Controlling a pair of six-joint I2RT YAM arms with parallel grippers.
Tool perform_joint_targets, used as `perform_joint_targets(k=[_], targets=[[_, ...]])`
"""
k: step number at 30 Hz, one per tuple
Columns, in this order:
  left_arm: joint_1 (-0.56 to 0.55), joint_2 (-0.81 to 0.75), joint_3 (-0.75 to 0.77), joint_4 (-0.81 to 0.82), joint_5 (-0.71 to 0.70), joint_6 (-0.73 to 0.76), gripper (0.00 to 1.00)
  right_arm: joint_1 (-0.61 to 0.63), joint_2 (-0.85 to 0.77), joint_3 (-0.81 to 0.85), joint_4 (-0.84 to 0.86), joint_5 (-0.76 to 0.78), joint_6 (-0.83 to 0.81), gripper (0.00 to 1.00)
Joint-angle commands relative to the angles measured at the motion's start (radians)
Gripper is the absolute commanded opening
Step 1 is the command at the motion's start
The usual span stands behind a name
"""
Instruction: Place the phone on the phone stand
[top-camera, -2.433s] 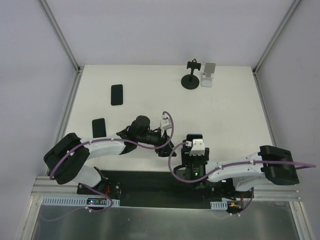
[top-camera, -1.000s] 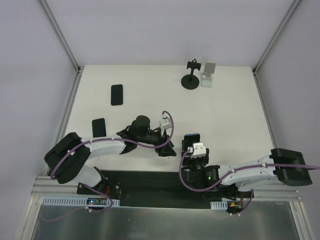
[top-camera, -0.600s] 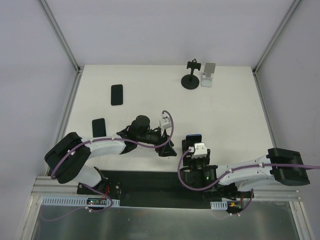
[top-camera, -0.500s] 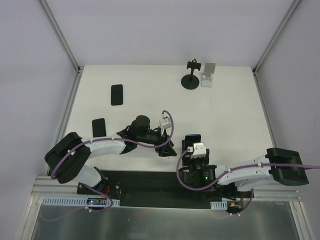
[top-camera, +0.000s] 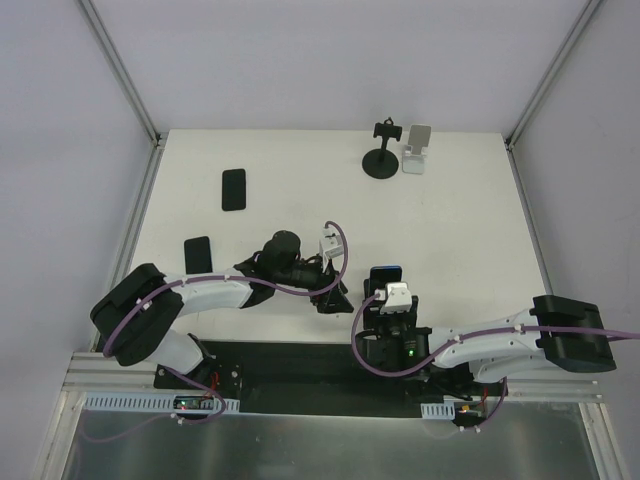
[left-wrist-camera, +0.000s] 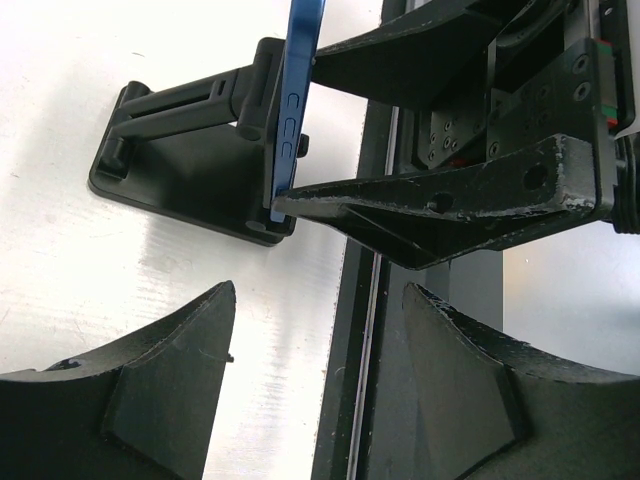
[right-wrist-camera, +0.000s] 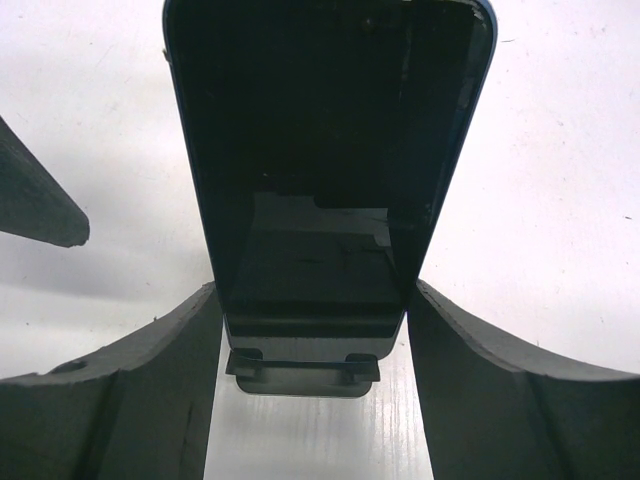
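A blue phone (right-wrist-camera: 320, 150) stands nearly upright, its lower edge in the lip of a black phone stand (right-wrist-camera: 303, 368) near the table's front middle. My right gripper (right-wrist-camera: 313, 290) is shut on the phone, one finger against each long side. The left wrist view shows the phone (left-wrist-camera: 293, 110) edge-on, leaning on the stand (left-wrist-camera: 190, 170), with the right fingers (left-wrist-camera: 450, 200) on either side. My left gripper (left-wrist-camera: 318, 290) hangs open and empty just left of the stand, low over the table. From above, the phone (top-camera: 385, 271) peeks out ahead of the right wrist, with the left gripper (top-camera: 335, 296) beside it.
Two other black phones (top-camera: 233, 189) (top-camera: 197, 254) lie flat at the left. A black stand (top-camera: 381, 152) and a white stand (top-camera: 416, 150) are at the back edge. The dark base strip (top-camera: 300, 365) runs along the near edge.
The right gripper with the phone has shifted slightly to the left. The left arm has barely moved.
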Motion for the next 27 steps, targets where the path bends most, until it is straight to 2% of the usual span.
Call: perform_joint_targets(k=[1,5,10,13,14,19,20,22,26,27], targets=[[0.012,0.007,0.021,0.041,0.031,0.003,0.67,-0.008,0.002,0.014,0.04,0.04,0.01,0.14],[0.012,0.01,0.024,0.037,0.033,0.003,0.67,-0.013,0.008,0.015,0.044,0.035,0.004,0.14],[0.012,0.01,0.024,0.035,0.034,0.003,0.67,-0.013,-0.006,0.005,0.045,0.034,0.004,0.23],[0.01,0.008,0.024,0.035,0.036,0.003,0.67,-0.013,-0.017,-0.002,0.048,0.035,0.008,0.39],[0.012,0.01,0.023,0.035,0.036,0.004,0.68,-0.013,-0.02,-0.003,0.047,0.035,0.007,0.5],[0.012,0.007,0.022,0.035,0.039,0.004,0.67,-0.015,-0.023,0.005,0.047,0.031,-0.018,0.66],[0.012,0.007,0.021,0.037,0.039,0.004,0.68,-0.015,-0.03,0.0,0.047,0.031,-0.018,0.75],[0.012,0.005,0.021,0.038,0.041,0.004,0.68,-0.013,-0.041,-0.005,0.045,0.032,-0.019,0.78],[0.014,0.005,0.021,0.038,0.042,0.004,0.67,-0.013,-0.081,-0.015,0.042,0.029,-0.042,0.99],[0.012,0.005,0.021,0.038,0.042,0.006,0.67,-0.013,-0.087,-0.011,0.039,0.031,-0.057,0.97]])
